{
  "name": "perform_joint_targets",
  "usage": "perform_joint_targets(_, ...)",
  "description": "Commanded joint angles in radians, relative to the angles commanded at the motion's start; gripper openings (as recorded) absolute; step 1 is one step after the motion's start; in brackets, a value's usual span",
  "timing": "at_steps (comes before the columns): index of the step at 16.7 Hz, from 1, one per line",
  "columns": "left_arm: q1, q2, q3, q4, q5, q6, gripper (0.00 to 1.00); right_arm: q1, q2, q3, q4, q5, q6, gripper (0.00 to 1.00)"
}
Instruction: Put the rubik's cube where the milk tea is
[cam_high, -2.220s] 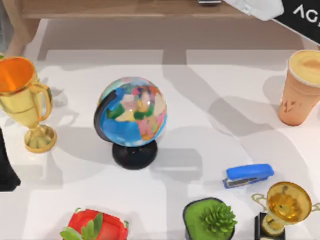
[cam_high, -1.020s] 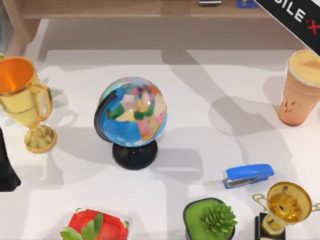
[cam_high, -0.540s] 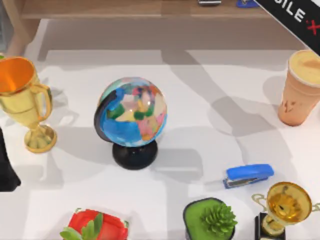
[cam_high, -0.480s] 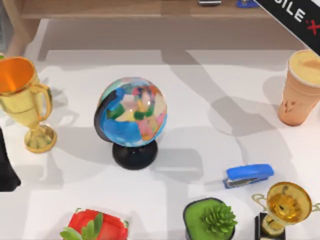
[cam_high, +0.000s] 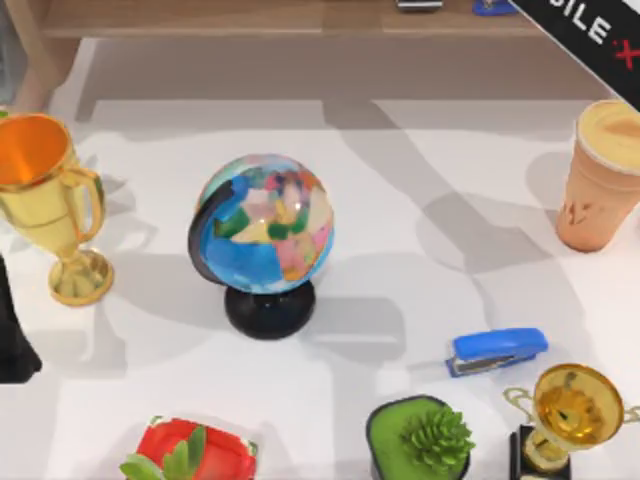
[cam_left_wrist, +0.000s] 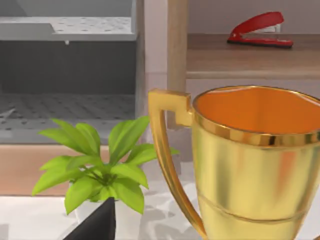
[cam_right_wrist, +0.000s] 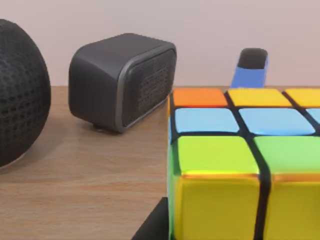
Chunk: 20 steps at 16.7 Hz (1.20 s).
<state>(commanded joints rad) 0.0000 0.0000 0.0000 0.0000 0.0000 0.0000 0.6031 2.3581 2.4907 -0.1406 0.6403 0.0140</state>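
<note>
The rubik's cube (cam_right_wrist: 235, 165) stands on a wooden shelf, very close in the right wrist view, with orange, blue, green and yellow squares on a black grid. A dark part of my right gripper (cam_right_wrist: 156, 224) shows beside the cube's lower edge. My right arm (cam_high: 590, 28) reaches over the table's back right corner towards the shelf. The milk tea (cam_high: 603, 178), a peach-orange cup with a cream top, stands upright at the table's right edge. My left arm (cam_high: 12, 335) is parked at the left edge, and its gripper (cam_left_wrist: 95, 225) faces a gold trophy (cam_left_wrist: 255, 160).
A globe (cam_high: 263, 235) stands mid-table and a gold trophy (cam_high: 48, 200) at the left. Along the front are a blue stapler (cam_high: 497, 350), a green potted succulent (cam_high: 420, 435), another trophy (cam_high: 575, 415) and a red pot (cam_high: 190, 450). Two dark speakers (cam_right_wrist: 122, 87) share the cube's shelf.
My right arm has moved on towards the back shelf: a white part at the top right has given way to a black lettered link. Everything on the table is unchanged.
</note>
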Motion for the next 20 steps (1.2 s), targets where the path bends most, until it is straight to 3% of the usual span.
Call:
perform_joint_targets(9, 0.0, 0.0, 0.0, 0.0, 0.0, 0.0, 1.0, 0.006, -0.003, 0.003, 0.0, 0.002, 0.003, 0.0)
perform_joint_targets(16, 0.0, 0.0, 0.0, 0.0, 0.0, 0.0, 1.0, 0.059, -0.066, 0.154, -0.018, 0.122, 0.06, 0.0)
perform_joint_targets(20, 0.0, 0.0, 0.0, 0.0, 0.0, 0.0, 1.0, 0.04, -0.006, 0.154, -0.064, 0.06, 0.032, 0.0)
